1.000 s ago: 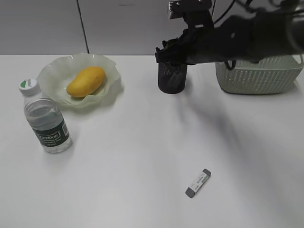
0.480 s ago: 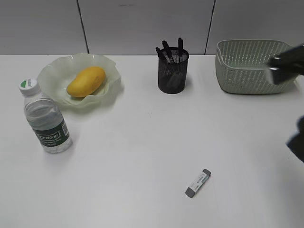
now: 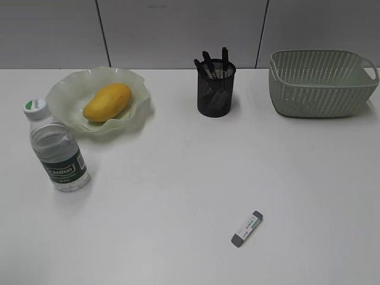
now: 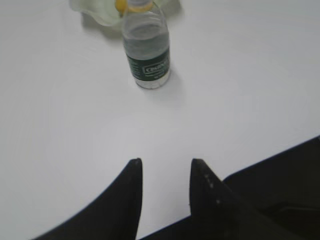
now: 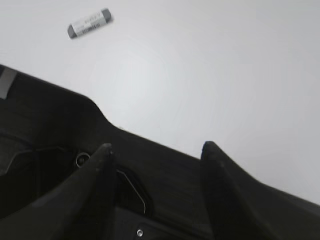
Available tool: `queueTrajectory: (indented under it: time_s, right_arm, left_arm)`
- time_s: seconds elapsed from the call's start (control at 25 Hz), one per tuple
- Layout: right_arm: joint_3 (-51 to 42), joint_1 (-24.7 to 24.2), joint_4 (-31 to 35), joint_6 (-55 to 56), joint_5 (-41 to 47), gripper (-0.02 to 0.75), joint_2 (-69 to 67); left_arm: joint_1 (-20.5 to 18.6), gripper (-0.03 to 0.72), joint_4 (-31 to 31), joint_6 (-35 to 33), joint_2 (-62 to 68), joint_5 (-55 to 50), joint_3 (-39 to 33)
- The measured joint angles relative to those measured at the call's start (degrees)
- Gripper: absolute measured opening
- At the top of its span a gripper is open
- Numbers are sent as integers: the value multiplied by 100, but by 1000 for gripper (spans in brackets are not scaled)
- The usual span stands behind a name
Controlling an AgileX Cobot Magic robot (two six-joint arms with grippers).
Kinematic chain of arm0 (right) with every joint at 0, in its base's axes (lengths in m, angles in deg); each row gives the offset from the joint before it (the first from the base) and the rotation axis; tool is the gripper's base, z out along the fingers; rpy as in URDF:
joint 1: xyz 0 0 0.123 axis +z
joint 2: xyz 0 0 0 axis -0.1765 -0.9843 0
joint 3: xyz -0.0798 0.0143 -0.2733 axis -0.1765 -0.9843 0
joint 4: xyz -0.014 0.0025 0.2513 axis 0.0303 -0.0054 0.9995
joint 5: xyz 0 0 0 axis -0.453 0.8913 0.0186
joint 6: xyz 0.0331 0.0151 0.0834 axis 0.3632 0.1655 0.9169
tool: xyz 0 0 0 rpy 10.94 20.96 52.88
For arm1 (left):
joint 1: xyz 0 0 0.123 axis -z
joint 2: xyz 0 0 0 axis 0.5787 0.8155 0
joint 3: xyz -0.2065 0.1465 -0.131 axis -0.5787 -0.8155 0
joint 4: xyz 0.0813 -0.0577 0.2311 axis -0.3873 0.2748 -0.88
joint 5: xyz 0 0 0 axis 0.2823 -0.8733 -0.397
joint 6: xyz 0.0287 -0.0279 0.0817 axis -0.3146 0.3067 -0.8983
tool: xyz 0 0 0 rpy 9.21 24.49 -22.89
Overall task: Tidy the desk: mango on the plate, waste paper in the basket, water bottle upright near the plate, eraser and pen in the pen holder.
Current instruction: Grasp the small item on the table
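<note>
Pens (image 3: 212, 62) now stand in the holder (image 3: 215, 95); the right gripper (image 5: 156, 150) has withdrawn, jaws spread and empty. Left gripper (image 4: 165, 167) also gapes. Only the eraser (image 3: 247, 228) remains out.

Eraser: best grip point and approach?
Take the eraser across its narrow width at mid-length, coming straight down. It lies flat on the desk, long axis diagonal, so turn the hand to span the short sides. Nothing lies close to it.
</note>
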Motion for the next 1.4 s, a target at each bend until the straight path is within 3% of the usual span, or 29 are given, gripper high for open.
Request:
queueTrajectory:
  time_s: [0.36,0.48,0.6,0.68,0.76,0.88,1.16,1.4]
  right_arm:
    - [-291,0,-65,-140,-808,436,1633]
    - [-310,0,-71,-152,-869,436,1773]
    - [-310,0,-70,-152,-927,436,1773]
    - [-310,0,-65,-152,-932,436,1773]
    - [-310,-59,-65,-154,-939,436,1773]
    - [-310,-535,47,-154,-939,436,1773]
    - [-310,-1903,125,-154,-939,435,1847]
    - [-312,-2167,125,-154,-947,435,2088]
  left_arm:
    - [25,336,1114,-1189,2503,1282,387]
    - [253,355,1399,-1485,3583,1591,543]
    - [922,361,1432,-1621,4455,1907,815]
    - [1641,361,1405,-1568,5057,2133,1095]
    - [2298,361,1196,-1186,5809,2426,1502]
    - [3047,363,653,-575,7028,2572,2246]
    - [3505,401,468,-16,9260,2526,4044]
    - [3824,423,463,268,10042,2365,4858]
